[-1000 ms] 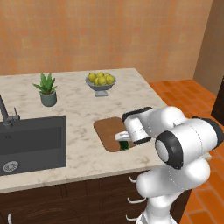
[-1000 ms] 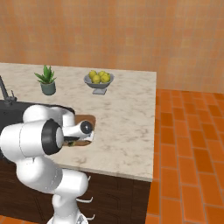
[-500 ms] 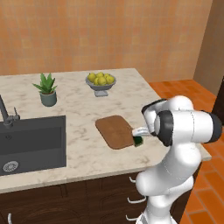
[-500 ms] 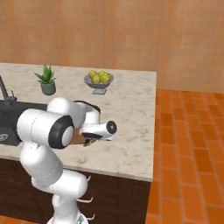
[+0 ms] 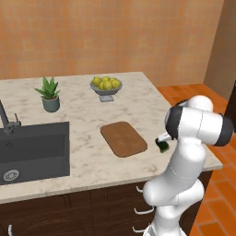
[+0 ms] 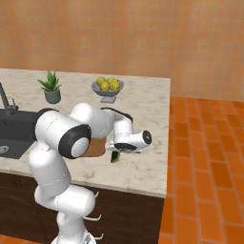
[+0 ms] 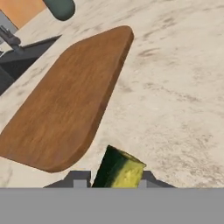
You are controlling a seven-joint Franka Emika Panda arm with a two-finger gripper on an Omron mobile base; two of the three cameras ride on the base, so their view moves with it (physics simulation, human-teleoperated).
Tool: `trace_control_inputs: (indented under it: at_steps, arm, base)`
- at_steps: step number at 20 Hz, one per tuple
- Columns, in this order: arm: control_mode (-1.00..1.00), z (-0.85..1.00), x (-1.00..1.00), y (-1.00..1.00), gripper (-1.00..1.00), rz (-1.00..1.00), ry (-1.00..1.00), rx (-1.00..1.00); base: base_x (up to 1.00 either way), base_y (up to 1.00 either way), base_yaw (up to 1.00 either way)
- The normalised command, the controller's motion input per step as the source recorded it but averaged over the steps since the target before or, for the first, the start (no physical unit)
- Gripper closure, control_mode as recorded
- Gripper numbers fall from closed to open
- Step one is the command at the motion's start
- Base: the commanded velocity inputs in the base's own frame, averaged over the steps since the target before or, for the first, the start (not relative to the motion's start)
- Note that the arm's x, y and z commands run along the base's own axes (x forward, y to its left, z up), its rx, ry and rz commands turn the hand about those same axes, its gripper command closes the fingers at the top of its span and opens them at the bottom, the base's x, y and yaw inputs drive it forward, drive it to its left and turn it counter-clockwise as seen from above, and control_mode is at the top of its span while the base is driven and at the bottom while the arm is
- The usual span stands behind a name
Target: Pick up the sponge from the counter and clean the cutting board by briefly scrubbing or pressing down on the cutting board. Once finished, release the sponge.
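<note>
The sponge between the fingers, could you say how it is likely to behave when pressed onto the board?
The sponge, a small two-layer block in the gripper, probably compresses and weighs little. Its flat faces suggest it won't roll on the cutting board.

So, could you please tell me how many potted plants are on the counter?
1. The potted plant stands at the back of the counter, behind the sink and left of the fruit bowl; the arm hides some counter.

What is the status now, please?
Claw shut on sponge, right of cutting board. Sponge off the board, over the counter. Nothing in the way.
</note>
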Motion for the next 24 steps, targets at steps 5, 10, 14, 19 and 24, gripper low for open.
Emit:
trace_control_inputs:
  at_steps: [5, 10, 14, 19, 24]
  arm:
    - [-1.0, -0.07, 0.0, -0.22, -1.0, 0.04, 0.0, -0.09]
    - [-1.0, 0.0, 0.0, -0.53, -1.0, 0.0, 0.0, -0.2]
    - [-1.0, 0.0, 0.0, -0.5, -1.0, 0.0, 0.0, -0.01]
    - [-1.0, 0.23, -0.03, -0.22, -1.0, -0.03, 0.0, -0.03]
    - [-1.0, 0.96, -0.25, 0.57, -1.0, -0.11, 0.0, -0.19]
  base:
    - [0.0, 0.0, 0.0]
    - [0.0, 0.0, 0.0]
    - [0.0, 0.0, 0.0]
    - [0.0, 0.0, 0.0]
    - [0.0, 0.0, 0.0]
